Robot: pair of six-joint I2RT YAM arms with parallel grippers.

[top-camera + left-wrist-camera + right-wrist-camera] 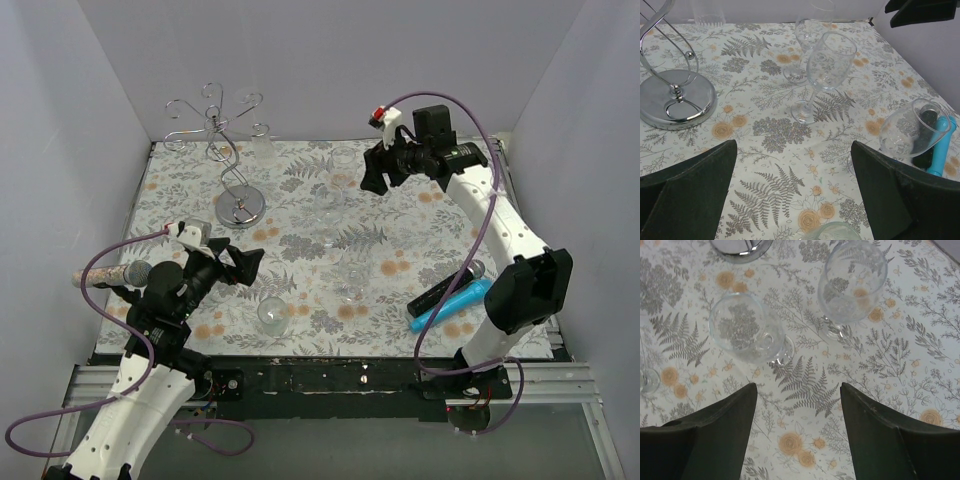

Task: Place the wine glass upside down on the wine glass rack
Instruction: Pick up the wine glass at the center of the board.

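Observation:
The wine glass rack (228, 150) stands at the back left, its round shiny base (677, 97) on the floral cloth. A clear glass (264, 147) seems to hang upside down from one of its arms. Several clear wine glasses stand upright on the cloth: one (328, 200) mid-table, one (350, 278) nearer, one (272, 314) near the front. My left gripper (241, 266) (794, 150) is open and empty, just left of the front glass, whose rim (832, 232) lies below the jaws. My right gripper (373, 178) (797, 387) is open and empty above two glasses (742, 330) (852, 282).
A black microphone (445, 288) and a blue one (450, 308) lie at the front right, also in the left wrist view (940, 145). Another microphone (110, 275) lies at the left edge. White walls enclose the table.

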